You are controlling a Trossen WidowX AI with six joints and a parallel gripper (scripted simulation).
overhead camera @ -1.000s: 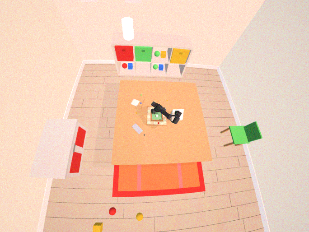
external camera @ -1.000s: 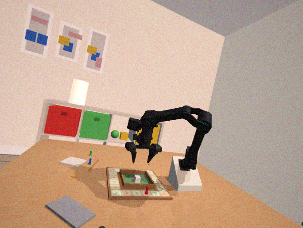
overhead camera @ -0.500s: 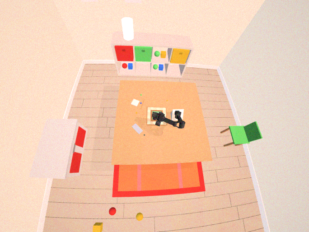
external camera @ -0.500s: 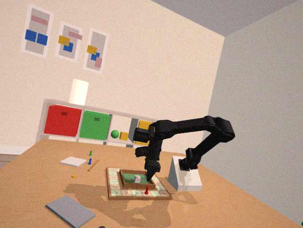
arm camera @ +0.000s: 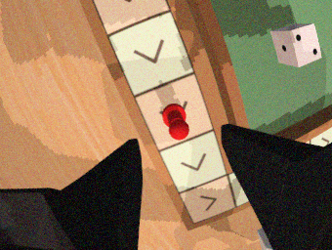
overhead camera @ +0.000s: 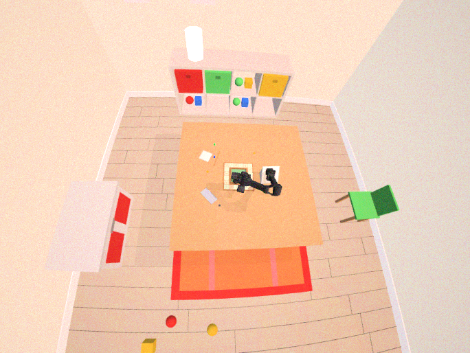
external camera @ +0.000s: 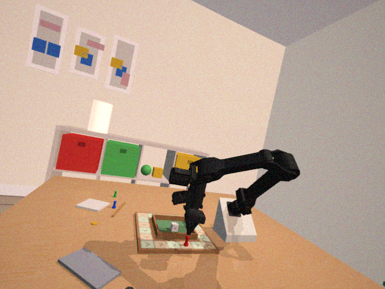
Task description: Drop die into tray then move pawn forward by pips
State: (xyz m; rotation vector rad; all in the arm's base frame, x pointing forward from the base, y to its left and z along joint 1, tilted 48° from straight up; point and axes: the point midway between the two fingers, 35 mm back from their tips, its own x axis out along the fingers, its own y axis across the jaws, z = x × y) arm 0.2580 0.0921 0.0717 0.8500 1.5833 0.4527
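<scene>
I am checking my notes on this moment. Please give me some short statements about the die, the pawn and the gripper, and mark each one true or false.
1. The die lies inside the green tray. True.
2. The gripper is shut on the red pawn. False: its fingers are apart, above the pawn, holding nothing.
3. The red pawn stands upright on a square of the ring. True.
4. The blue pawn stands on the board. False: it stands on the table beside the white card.

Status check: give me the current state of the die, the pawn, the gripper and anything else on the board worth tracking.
die: at rest in the tray
dice tray: holds only the die
red pawn: upright on a track square, ungrasped
gripper: partly open, empty, fingers above the pawn
board: flat on the table
</scene>
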